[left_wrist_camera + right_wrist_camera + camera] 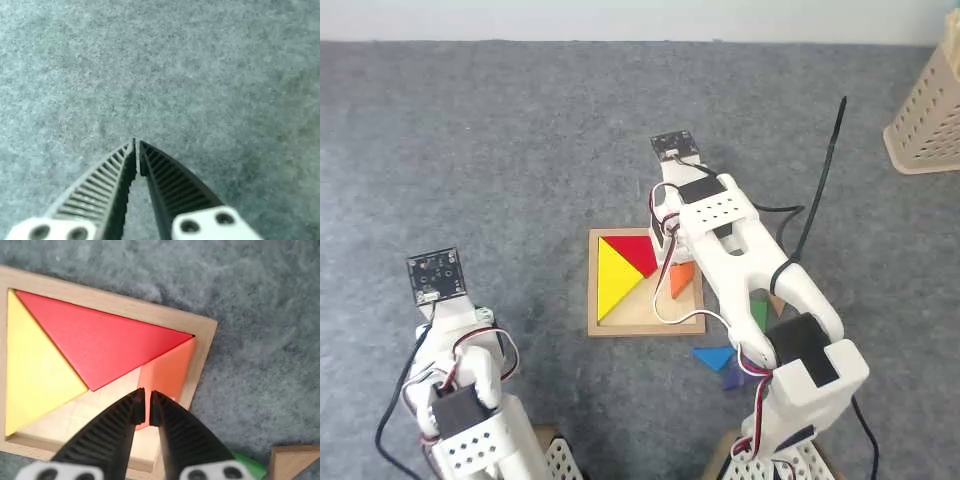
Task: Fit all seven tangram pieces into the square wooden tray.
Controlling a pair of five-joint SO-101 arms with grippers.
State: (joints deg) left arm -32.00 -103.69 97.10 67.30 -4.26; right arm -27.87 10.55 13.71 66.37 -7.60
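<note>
The square wooden tray (645, 327) lies near the middle of the grey surface (490, 150), a little toward the near edge. Three pieces sit in it: a yellow triangle (35, 365), a red triangle (100, 340) touching it along one side, and an orange piece (167, 372) against the tray's right wall, touching the red one. The rest of the tray floor is bare wood.

The right arm stretches over the right half of the tray and hides part of it from above. The right pincer (145, 402) points down over the orange piece's edge, its jaws drawn narrow, almost together, with nothing visible between them.

Loose pieces lie just outside the tray toward the near right: a blue piece (715, 357) and a purple piece (733, 376) touching it, then a green piece (758, 312) and a wood-coloured piece (292, 460), both partly under the arm.

The left pincer (136, 146) hangs closed over bare surface near the near left corner, well apart from the tray. A pale slotted basket (925, 110) stands at the far right corner.
</note>
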